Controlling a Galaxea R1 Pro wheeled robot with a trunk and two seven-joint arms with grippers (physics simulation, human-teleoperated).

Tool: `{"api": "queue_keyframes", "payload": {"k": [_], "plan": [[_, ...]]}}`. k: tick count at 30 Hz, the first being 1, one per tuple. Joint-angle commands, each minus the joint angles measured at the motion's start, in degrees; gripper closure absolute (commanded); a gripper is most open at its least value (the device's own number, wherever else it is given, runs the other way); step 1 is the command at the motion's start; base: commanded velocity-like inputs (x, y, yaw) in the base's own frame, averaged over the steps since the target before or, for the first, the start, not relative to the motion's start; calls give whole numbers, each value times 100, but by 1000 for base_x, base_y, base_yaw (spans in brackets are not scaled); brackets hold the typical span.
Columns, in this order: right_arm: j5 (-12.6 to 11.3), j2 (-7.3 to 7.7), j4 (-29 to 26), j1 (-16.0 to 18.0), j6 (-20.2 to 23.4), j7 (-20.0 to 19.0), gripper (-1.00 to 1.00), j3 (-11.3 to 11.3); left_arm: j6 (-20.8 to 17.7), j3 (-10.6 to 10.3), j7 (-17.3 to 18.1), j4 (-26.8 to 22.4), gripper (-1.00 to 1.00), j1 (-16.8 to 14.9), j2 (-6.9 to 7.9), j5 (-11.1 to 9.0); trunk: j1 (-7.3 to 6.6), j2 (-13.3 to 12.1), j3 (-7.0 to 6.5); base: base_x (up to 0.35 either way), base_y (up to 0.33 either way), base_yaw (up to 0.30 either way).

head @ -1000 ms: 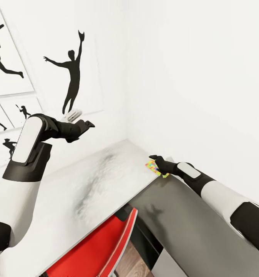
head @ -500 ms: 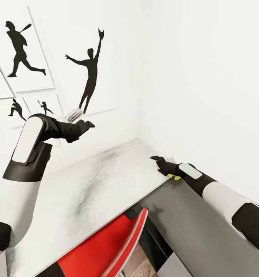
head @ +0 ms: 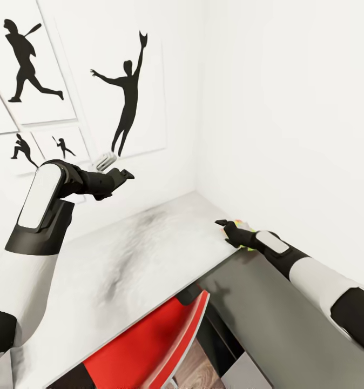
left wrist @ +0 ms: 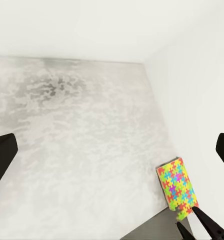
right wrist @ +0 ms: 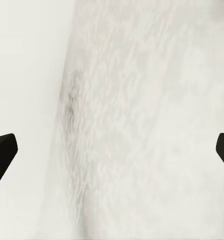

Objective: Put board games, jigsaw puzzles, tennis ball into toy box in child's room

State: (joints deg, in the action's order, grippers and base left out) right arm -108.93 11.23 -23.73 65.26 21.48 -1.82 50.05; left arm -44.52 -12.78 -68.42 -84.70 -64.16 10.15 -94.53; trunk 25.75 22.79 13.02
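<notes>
Bright, even, soft light washes out the white walls; the table [head: 139, 254] top looks smeared and mottled.

white arm shells, black joints, black grippers

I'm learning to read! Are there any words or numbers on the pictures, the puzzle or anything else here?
None: no words or numbers can be read here.
Wall pictures: black sports figures, no writing.
Jigsaw puzzle on the table: coloured pieces, no letters.
Red chair: plain.
</notes>
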Motion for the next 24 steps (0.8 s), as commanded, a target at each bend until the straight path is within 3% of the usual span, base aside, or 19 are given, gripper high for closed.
{"api": "queue_keyframes", "payload": {"k": [1,9,15,18,24], "plan": [[-23,40,0,4,2,-80,-100,38,-23,-7,-50,-3,-100,-10,0,-40,3,13,21,0,0,8],[-40,204,8,-64,-44,-318,-100,19,-29,-13,-55,-10,-100,-17,-11,-40,3,13,84,0,0,4],[-68,236,59,-89,-40,-286,-100,-3,-30,-11,-55,-14,-100,-17,-12,-42,3,13,94,0,0,0],[-143,260,164,-96,-22,-276,-100,-13,-30,2,-48,-26,-100,-18,-10,-46,3,13,97,0,0,0],[-564,285,451,-100,101,-262,-100,-24,-30,23,-33,-47,-100,-21,-10,-56,3,13,99,0,0,0]]}}
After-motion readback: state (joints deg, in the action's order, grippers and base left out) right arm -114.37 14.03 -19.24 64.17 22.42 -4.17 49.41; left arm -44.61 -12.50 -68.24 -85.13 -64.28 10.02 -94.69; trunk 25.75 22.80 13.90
